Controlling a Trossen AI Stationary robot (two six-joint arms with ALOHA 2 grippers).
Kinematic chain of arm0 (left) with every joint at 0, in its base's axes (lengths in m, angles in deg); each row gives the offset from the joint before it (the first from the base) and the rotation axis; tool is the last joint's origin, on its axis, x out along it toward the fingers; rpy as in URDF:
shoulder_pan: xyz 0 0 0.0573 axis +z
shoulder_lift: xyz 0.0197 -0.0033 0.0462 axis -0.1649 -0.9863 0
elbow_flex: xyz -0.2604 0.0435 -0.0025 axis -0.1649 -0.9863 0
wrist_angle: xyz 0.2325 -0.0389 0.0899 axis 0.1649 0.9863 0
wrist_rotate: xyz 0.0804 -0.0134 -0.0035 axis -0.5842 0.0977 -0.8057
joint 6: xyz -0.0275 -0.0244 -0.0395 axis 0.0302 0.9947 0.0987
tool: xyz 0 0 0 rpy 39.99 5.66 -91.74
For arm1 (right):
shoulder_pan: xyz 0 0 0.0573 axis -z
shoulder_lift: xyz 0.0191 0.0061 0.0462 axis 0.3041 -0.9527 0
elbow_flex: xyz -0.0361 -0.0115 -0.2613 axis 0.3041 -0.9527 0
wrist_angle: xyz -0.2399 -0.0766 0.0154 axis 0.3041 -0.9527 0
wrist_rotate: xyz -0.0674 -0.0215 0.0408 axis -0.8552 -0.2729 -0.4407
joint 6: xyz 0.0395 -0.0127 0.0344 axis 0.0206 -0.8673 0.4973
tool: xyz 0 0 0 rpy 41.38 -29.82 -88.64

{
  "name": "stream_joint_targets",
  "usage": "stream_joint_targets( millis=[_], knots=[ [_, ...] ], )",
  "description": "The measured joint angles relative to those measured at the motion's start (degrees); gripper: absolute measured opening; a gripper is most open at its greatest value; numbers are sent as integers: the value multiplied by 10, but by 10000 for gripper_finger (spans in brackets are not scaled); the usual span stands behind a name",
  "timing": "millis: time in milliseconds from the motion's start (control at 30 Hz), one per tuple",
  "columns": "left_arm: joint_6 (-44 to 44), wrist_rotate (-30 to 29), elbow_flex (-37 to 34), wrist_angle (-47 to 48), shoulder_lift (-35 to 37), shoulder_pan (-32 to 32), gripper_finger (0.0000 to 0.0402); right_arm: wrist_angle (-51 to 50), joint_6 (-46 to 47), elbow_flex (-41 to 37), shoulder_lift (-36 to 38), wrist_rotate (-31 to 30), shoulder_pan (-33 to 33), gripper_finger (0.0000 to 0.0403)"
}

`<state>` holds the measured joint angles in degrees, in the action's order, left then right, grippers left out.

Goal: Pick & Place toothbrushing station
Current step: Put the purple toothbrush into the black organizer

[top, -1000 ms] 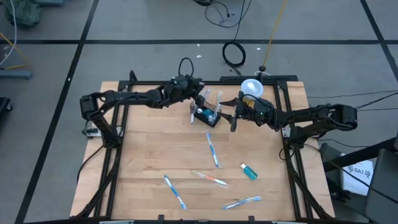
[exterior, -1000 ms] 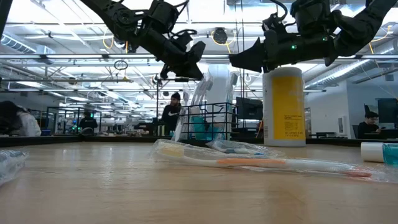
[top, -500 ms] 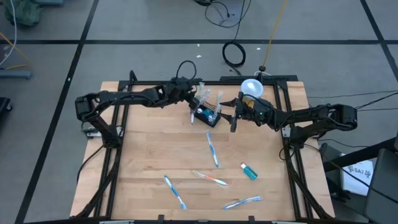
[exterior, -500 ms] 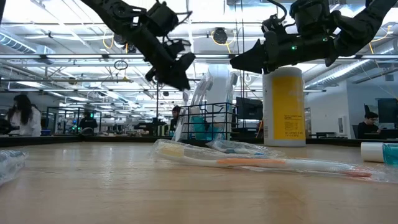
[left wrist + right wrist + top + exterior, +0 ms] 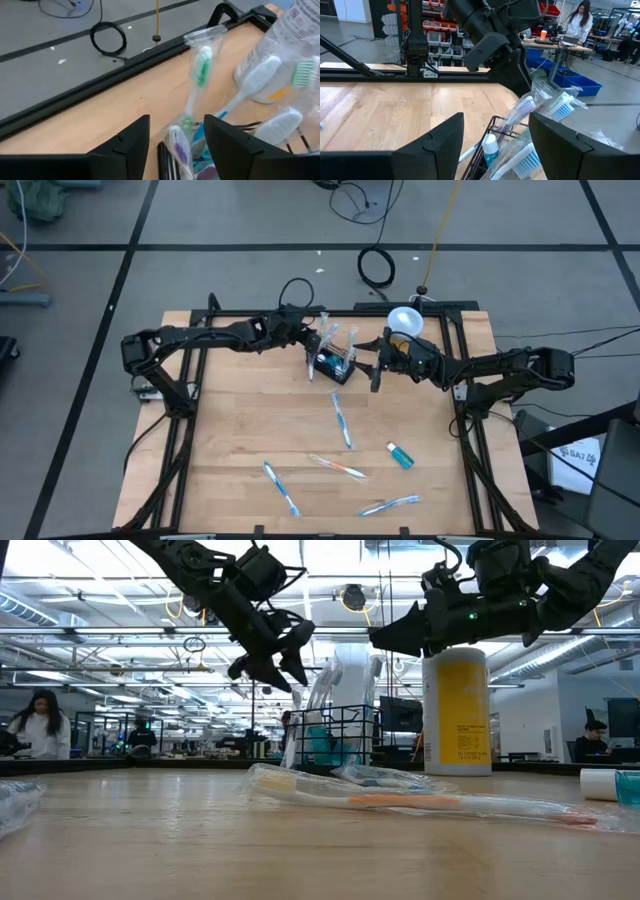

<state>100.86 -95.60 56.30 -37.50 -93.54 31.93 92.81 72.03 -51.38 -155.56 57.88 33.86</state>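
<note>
- Here, left gripper (image 5: 318,340) spread and empty, just above caddy (image 5: 334,367) at table's far middle.
- Right gripper (image 5: 377,366) spread too, just beside caddy; both about equally near.
- Wrapped brushes (image 5: 196,82) upright in caddy.

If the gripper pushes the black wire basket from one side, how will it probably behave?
The black wire basket looks light, so it would probably slide. The wrapped toothbrushes stand tall above its rim, so it may tip. Their plastic wrappers look floppy and slippery.

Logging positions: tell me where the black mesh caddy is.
In the high view the black mesh caddy sits at the table's far middle, between the left pincer and the right pincer, left of the white-lidded yellow cup.
</note>
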Motion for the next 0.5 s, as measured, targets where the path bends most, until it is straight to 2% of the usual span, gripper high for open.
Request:
stream_joint_targets(
  millis=[233, 500],
  knots=[
    [9, -2, 0, 5, 0, 2, 153, 0, 0, 0, 0, 0, 0, 219],
    [3, 7, 0, -18, -34, 2, 76, 3, 0, 0, 0, 0, 0, 219]
  ],
)
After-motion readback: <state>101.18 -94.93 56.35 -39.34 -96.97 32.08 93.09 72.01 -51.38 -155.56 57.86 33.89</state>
